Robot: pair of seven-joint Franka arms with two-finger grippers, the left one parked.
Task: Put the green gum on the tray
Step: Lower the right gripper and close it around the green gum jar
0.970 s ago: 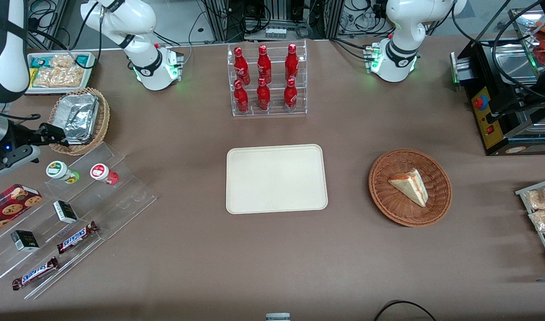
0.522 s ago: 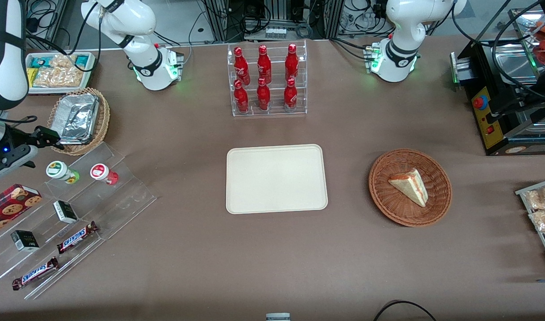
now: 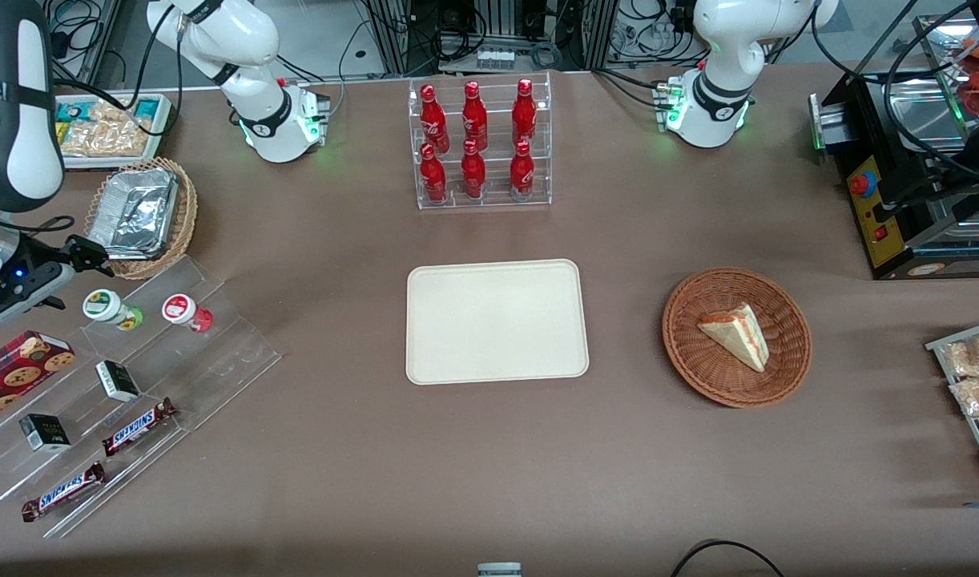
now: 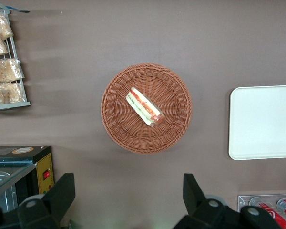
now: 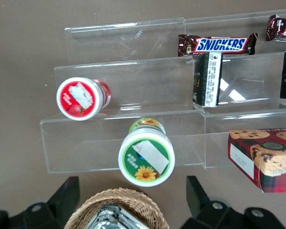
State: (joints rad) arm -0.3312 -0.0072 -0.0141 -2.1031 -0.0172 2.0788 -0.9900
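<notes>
Standing upright on the clear stepped rack beside the red gum, the green gum was judged light, rigid, slick; its body below the lid should be gripped. The gripper was held above it, jaws apart.

Bright even light, soft shadows, sharp

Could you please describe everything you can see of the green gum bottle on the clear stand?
The green gum is a small cylindrical bottle with a green body and a white lid bearing a round green label with a yellow flower and a white patch. It stands upright on the top step of the clear acrylic stand, beside the red gum and not touching it. The open gripper is above it, gripping nothing.
</notes>
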